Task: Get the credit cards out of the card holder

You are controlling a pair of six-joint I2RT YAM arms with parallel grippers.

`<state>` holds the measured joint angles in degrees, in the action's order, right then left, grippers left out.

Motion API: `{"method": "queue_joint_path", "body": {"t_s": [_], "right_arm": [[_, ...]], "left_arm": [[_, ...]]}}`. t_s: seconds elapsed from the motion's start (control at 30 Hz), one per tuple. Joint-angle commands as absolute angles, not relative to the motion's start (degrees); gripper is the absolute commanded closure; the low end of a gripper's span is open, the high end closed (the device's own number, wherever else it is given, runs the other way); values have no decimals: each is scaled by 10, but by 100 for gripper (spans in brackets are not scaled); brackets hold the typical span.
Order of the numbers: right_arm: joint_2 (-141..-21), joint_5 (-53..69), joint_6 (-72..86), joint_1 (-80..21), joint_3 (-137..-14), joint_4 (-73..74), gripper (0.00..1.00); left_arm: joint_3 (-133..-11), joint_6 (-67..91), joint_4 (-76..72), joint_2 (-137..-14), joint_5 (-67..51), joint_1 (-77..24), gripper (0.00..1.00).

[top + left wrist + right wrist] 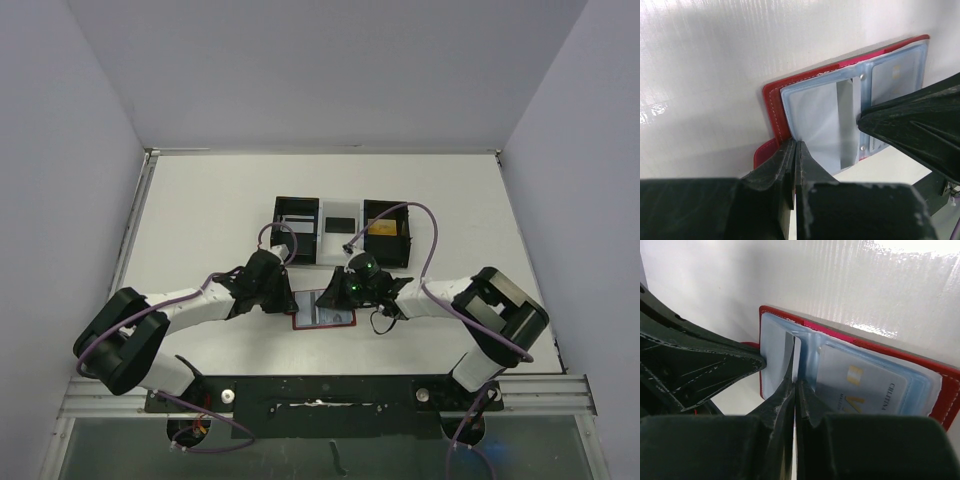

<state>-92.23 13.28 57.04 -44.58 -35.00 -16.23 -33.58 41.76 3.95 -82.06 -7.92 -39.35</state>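
I've got L pincer pinched shut on the card holder at its 9 o'clock edge, R pincer shut on its sleeve just left of the middle.

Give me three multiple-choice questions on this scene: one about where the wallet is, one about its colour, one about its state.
1. Where is the wallet?
A lifted in the air
B on the table, just in front of the tray
C at the table's far left corner

2. Its cover is:
A red
B green
C black

3. It is:
A folded shut
B open, inside facing up
C standing on edge

Answers:
1 B, the top view shows it lying on the table before the tray.
2 A, a red border frames it in every view.
3 B, its pale inside shows in all three views.
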Motion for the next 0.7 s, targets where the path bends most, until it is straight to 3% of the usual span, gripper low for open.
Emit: {"method": "queue_joint_path", "body": {"t_s": [0.0, 0.27, 0.6, 0.67], "right_arm": [[-885, 144, 562, -439, -359, -175, 100], [-879, 132, 566, -434, -352, -156, 100], [-943, 110, 559, -452, -396, -95, 66], [-953, 98, 560, -457, -402, -83, 64]], "left_arm": [[-341, 413, 41, -816, -63, -401, 100], [-339, 412, 41, -812, -64, -401, 100], [-338, 413, 34, -808, -71, -401, 100], [-337, 413, 34, -809, -72, -401, 100]]}}
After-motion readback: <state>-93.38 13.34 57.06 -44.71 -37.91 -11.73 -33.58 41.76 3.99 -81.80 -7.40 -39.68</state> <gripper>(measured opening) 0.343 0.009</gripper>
